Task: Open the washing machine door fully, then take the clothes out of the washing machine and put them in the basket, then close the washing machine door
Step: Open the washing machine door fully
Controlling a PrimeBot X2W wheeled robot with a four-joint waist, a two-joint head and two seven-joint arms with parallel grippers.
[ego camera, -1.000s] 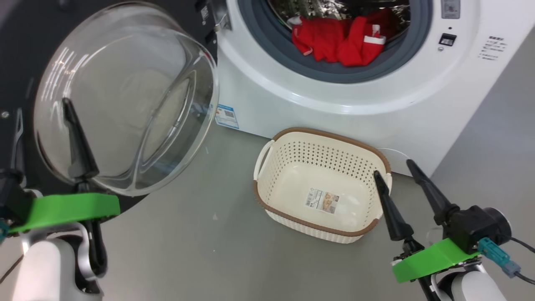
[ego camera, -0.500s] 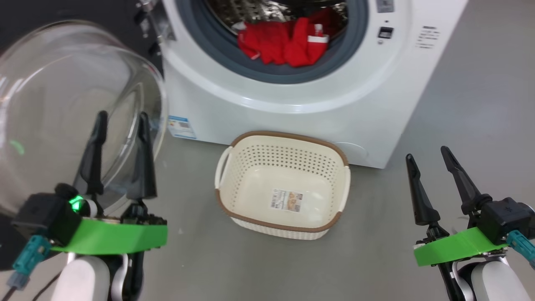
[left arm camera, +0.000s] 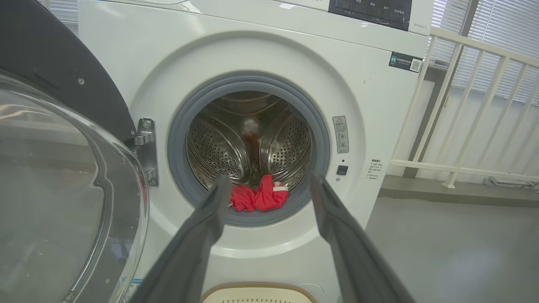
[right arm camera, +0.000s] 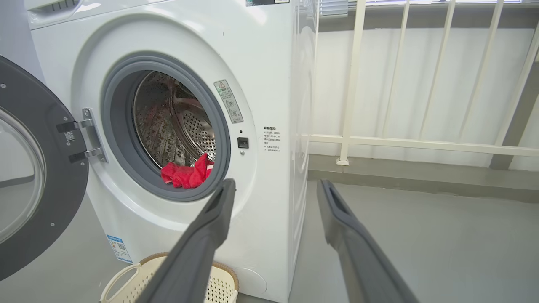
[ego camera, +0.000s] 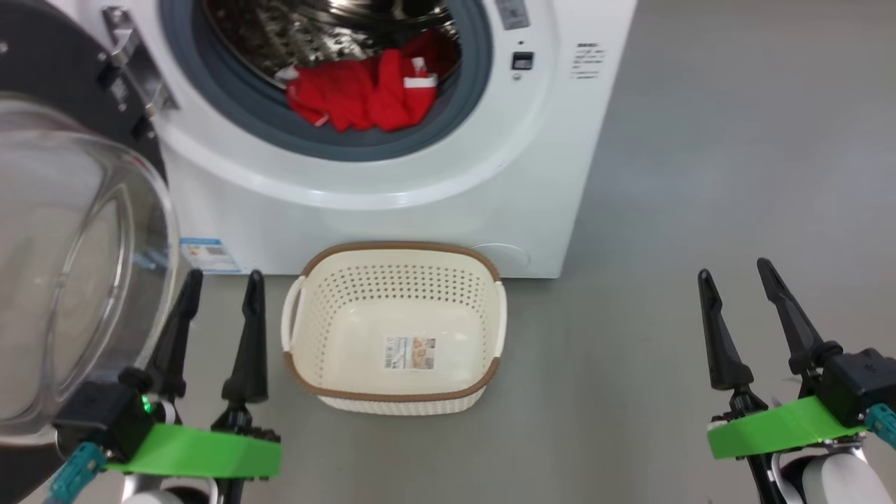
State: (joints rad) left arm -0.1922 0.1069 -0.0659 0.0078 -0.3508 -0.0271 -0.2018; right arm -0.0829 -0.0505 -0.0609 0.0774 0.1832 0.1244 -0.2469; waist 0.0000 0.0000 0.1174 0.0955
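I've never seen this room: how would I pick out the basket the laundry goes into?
Find the big white washing machine with red clothes in its drum. On the grey floor right in front of it stands a small cream basket. Its brown rim, hole-dotted walls and the paper label on its bottom set it apart from the smooth white machine.

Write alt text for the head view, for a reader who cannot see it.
A white front-loading washing machine stands with its round door swung open to the left and red clothes lying inside. An empty cream basket sits on the grey floor in front of it. The left gripper and right gripper hover open at the lower corners, holding nothing.
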